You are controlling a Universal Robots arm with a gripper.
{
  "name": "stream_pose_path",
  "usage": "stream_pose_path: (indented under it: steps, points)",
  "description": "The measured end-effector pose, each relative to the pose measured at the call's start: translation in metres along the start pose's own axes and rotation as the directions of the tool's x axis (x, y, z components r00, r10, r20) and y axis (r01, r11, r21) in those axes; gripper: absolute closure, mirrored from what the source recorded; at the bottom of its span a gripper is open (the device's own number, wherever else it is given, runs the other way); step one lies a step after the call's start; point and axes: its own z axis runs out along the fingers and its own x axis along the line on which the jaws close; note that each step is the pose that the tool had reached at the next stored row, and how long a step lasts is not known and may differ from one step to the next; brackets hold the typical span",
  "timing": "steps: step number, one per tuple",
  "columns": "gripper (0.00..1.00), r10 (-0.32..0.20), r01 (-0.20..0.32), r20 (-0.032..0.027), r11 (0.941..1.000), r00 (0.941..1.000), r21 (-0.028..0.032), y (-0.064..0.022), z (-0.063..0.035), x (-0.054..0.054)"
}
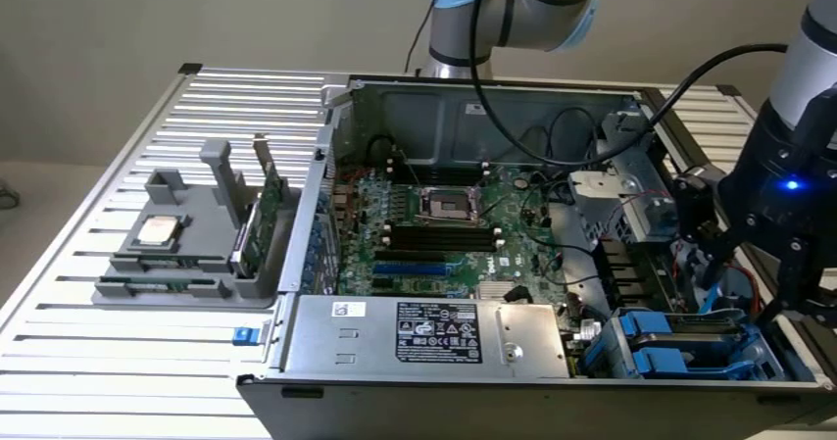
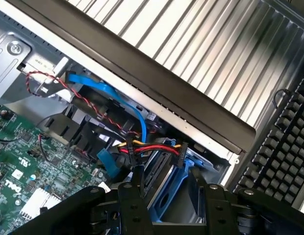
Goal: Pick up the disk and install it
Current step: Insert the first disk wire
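One slatted metal table (image 1: 92,381) carries the case (image 1: 471,117); gripper (image 2: 174,203) by disk (image 2: 161,185), grip unclear.

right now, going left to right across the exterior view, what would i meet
silver cpu chip on its grey holder → upright green circuit card → motherboard cpu socket → blue carriers in the drive bay → gripper
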Motion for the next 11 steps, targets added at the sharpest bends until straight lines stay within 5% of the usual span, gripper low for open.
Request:
stream_pose_path:
  steps: [3,11]
  points:
    - [0.51,0.013,-0.013,-0.0094,0.9999,0.9999,-0.0059,0.0028,0.0039,-0.0018]
    - [0.51,0.055,-0.055,-0.0014,0.9985,0.9985,-0.0007,0.0052,-0.0021,-0.0034]
